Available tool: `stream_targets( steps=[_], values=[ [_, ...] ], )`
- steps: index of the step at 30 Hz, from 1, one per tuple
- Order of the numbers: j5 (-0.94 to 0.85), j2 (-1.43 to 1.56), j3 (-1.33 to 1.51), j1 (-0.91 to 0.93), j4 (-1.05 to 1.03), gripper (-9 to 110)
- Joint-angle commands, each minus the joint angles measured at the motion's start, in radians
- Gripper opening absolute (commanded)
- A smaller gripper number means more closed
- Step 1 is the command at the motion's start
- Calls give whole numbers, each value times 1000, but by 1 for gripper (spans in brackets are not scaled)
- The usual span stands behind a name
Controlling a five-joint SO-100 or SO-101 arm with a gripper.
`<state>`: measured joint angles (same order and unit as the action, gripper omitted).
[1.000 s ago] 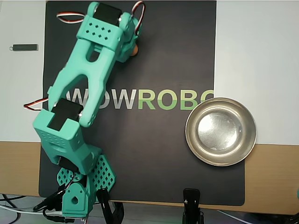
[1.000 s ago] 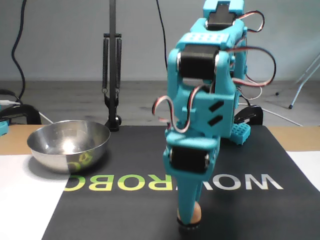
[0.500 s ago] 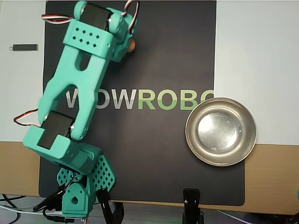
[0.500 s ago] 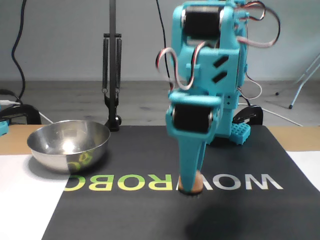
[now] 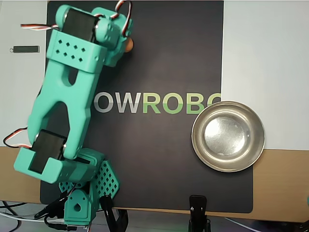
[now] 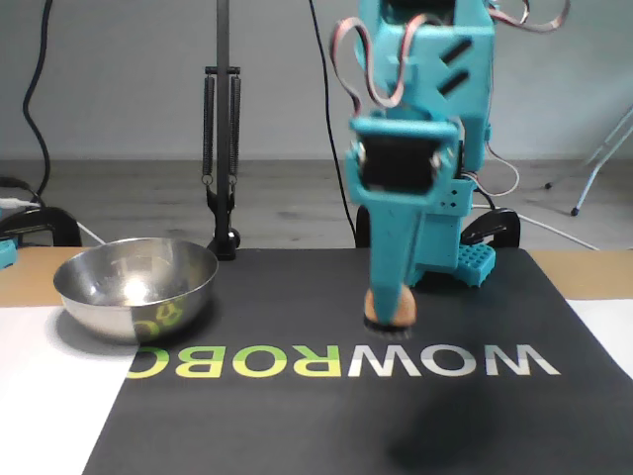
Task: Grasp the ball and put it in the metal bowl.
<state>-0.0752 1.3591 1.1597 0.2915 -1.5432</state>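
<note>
The small orange ball (image 6: 397, 308) hangs in the air above the black mat, pinched between the tips of my teal gripper (image 6: 387, 319), which is shut on it. From overhead, only an orange sliver of the ball (image 5: 129, 45) peeks out beside the gripper (image 5: 124, 46) near the mat's far edge; the arm hides the rest. The shiny metal bowl (image 5: 200, 145) sits at the mat's right edge in the overhead view, well away from the gripper. In the fixed view the metal bowl (image 6: 109, 309) stands at the left with nothing in it.
A black mat (image 5: 159, 164) with "WOWROBO" lettering covers the table's middle, with white sheets on either side. A small dark stick (image 5: 25, 49) lies at the upper left. A black clamp (image 5: 198, 212) grips the near edge. A lamp stand (image 6: 222, 148) rises behind the bowl.
The arm has lifted the ball off the mat, and it now hangs well above the lettering with a shadow under it. The bowl has not moved.
</note>
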Motion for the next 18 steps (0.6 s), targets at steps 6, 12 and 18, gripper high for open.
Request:
stream_targets(
  steps=[6,12,18],
  values=[
    [-3,71,-6,5,-11,22],
    [-3,71,-6,31,-11,22],
    [-3,69,-6,78,-3,22]
  ],
)
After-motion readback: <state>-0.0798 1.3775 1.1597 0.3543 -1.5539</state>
